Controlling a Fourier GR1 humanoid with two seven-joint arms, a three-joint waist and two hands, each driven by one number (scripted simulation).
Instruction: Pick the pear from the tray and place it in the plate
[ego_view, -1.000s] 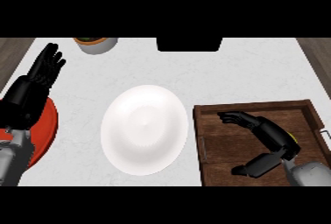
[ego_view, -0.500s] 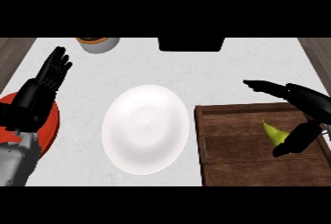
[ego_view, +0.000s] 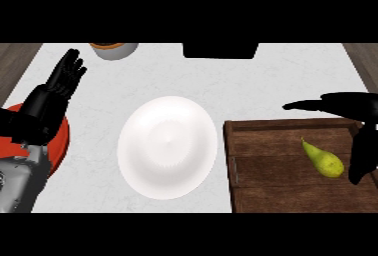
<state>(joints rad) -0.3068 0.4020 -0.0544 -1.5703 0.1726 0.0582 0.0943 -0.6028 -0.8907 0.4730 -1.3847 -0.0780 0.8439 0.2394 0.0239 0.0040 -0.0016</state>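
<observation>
Two risks stand out. First, the right hand (ego_view: 353, 107) hangs over the far right side of the wooden tray (ego_view: 255, 172), fingers spread and released, holding nothing; the pear (ego_view: 323, 160) lies on the tray floor just below and inside that hand, between its outstretched fingers and its thumb, bare and ungrasped. Its tapered, rounded shape would likely roll or slip sideways if the fingers close off-centre, and the tray's raised wall close behind the hand could catch the fingers on the way down. Second, the carry: the white plate (ego_view: 168, 147) sits well to the left of that hand, just beyond the tray's left wall, and a low lift might knock the pear against that wall.

The pale, marbled worktop (ego_view: 244, 82) spreads wide. On it, far from the right hand, a red disc (ego_view: 59, 142) lies under the left hand (ego_view: 55, 95), which rests open, fingers straight, at the left edge. Beyond sit a black block (ego_view: 220, 49) and a plant pot (ego_view: 113, 48).
</observation>
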